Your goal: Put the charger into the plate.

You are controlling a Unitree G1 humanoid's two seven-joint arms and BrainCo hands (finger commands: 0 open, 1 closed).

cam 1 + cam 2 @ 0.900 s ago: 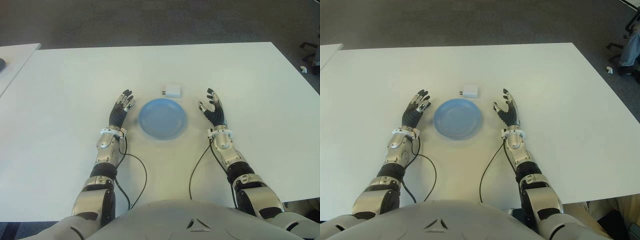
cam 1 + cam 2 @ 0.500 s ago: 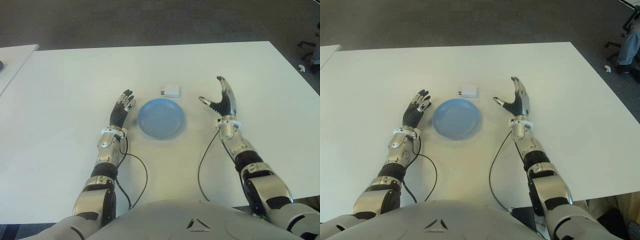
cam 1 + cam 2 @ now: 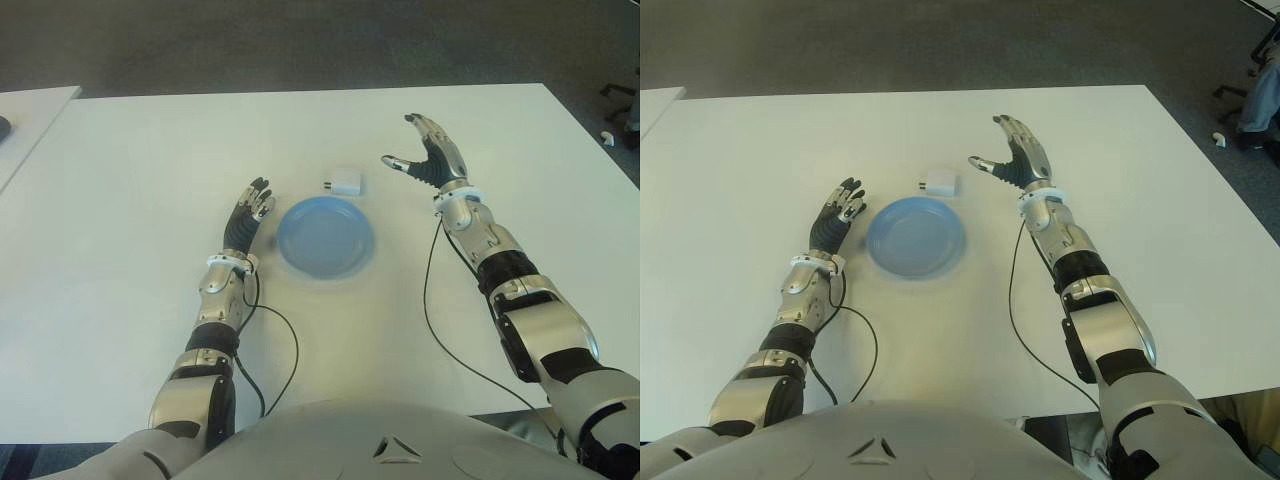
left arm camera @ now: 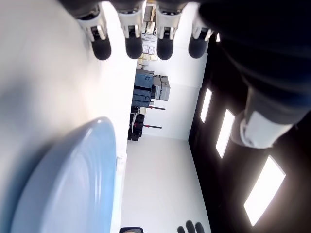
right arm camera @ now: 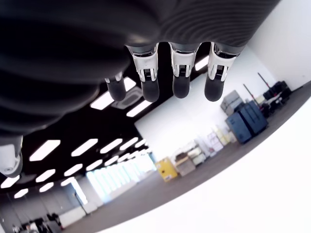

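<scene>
White tabletop (image 3: 150, 150) fills my view; my right hand (image 3: 432, 160), fingers spread and empty, hovers just right of the small white charger block (image 3: 346, 182), probably light, rigid, slick; I'd pinch its flat sides. Round blue plate (image 3: 325, 237) sits nearer me; my left hand (image 3: 248, 213), relaxed open, shows beside its left rim.

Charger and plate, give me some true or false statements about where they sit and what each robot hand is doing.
1. The charger lies inside the plate. False: it lies on the table, just beyond the plate's far rim.
2. The right robot hand is open and holds nothing. True.
3. The left robot hand grips the plate. False: it is open, beside the plate's left.
4. The plate is blue. True.
5. The right robot hand shows to the charger's right. True.
</scene>
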